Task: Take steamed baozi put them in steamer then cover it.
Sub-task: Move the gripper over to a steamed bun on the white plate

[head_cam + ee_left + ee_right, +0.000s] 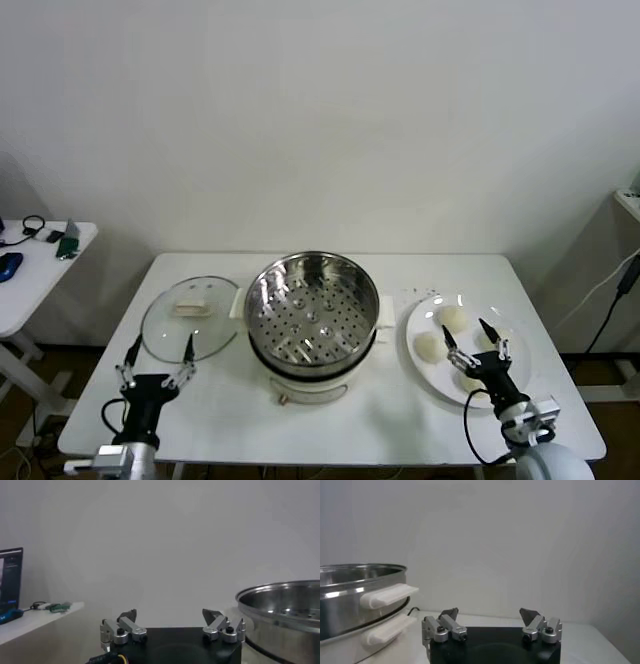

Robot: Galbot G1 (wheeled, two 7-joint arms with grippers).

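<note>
The steamer (pixel 311 312), a shiny steel pot with a perforated tray, stands on a white base at the table's middle and holds nothing. It also shows in the left wrist view (pixel 285 615) and the right wrist view (pixel 355 602). The cover (pixel 190 315), a glass lid with a cream handle, lies flat to its left. Cream-white baozi (pixel 453 318) sit on a white plate (pixel 420 318) to its right. My left gripper (pixel 158 352) is open and empty, near the lid's front edge. My right gripper (pixel 475 338) is open and empty, over the plate's front part and hiding some of the buns.
A small side table (pixel 40 265) with cables and gadgets stands at the far left. A cable (pixel 612 300) hangs at the far right. The table's front edge (pixel 330 455) runs under both my arms.
</note>
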